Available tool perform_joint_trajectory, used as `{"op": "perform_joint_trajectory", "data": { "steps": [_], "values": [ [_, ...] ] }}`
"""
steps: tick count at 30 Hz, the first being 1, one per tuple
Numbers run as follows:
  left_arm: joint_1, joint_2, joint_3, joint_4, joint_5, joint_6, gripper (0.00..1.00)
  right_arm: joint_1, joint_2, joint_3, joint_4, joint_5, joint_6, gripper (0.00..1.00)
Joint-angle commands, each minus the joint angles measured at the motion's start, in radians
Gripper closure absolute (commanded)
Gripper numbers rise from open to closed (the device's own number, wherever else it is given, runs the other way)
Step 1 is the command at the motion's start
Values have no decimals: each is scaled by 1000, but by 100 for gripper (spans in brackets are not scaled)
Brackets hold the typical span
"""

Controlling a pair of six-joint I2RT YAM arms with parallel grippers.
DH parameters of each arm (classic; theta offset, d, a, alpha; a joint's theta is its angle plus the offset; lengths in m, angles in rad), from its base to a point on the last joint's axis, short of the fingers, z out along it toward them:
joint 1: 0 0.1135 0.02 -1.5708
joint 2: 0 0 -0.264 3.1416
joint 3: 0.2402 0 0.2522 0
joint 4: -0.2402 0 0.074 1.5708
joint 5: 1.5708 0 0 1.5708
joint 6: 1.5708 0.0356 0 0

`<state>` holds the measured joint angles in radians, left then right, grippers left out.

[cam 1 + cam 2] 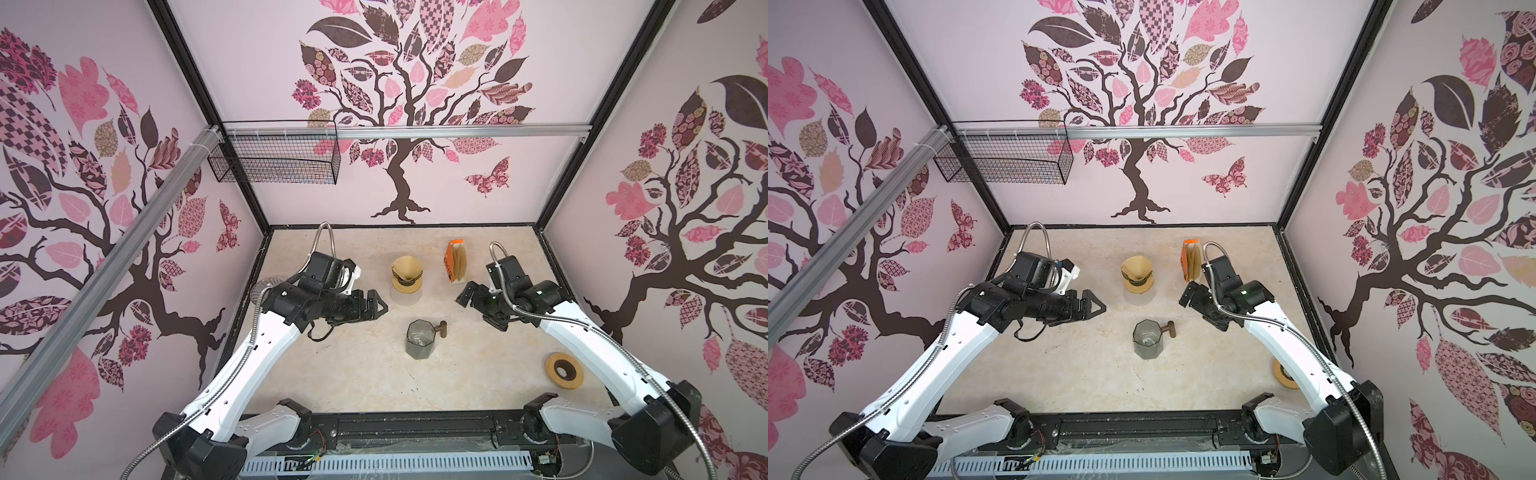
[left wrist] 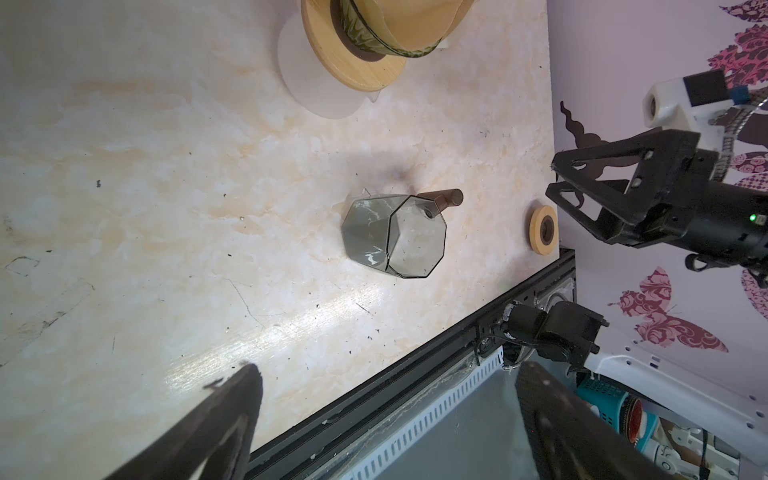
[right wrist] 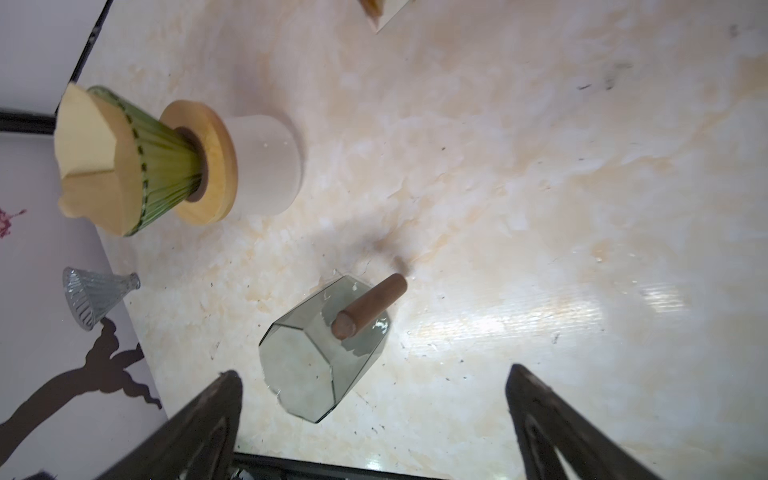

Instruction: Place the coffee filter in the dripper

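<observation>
Pink tree-print walls close in a pale marbled table (image 1: 353,374). Left fingers (image 1: 379,306) stand wide apart and hold nothing, hanging above the table to the left of the dripper (image 3: 166,166). Right fingers (image 1: 466,293) are just as wide and just as empty, on the dripper's right. Neither pair touches anything, which reads as both arms standing clear so as not to knock the cone.

Between them the coffee filter (image 3: 89,137) sits inside the dripper. Its tan paper is opened into the green ribbed glass and its edge rises above the rim, so the task looks finished or all but. The dripper stands upright, mouth up, on a wooden collar (image 3: 216,166) over a white cup (image 3: 266,162), which likely lets the paper settle by its own shape.

Right of the dripper and a little behind it, an orange filter pack (image 1: 453,262) stands on end with spare sheets showing. Nearer the robot than the dripper, a smoky glass jug (image 1: 420,338) with a wooden handle stands apart from everything. A wooden ring (image 1: 564,370) lies well off to the dripper's near right.
</observation>
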<state>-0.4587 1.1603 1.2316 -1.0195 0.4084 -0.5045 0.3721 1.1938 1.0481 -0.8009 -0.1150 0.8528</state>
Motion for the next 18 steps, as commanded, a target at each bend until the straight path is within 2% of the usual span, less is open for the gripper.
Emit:
{"op": "perform_joint_trajectory", "data": {
  "steps": [1, 7, 10, 15, 18],
  "values": [
    [-3, 20, 27, 45, -15, -13, 2, -99, -22, -71, -31, -3, -61, 0],
    [2, 52, 58, 39, -61, 5, 2, -258, -45, -166, -27, 54, -99, 0],
    [8, 78, 65, 27, -69, 12, 2, -343, -61, -213, -25, 37, -102, 0],
    [10, 108, 73, 15, -65, 17, 2, -427, -118, -267, -52, 132, -87, 0],
    [9, 120, 78, 5, -66, 23, 2, -516, -138, -314, -50, 114, -80, 0]
  ]
}}
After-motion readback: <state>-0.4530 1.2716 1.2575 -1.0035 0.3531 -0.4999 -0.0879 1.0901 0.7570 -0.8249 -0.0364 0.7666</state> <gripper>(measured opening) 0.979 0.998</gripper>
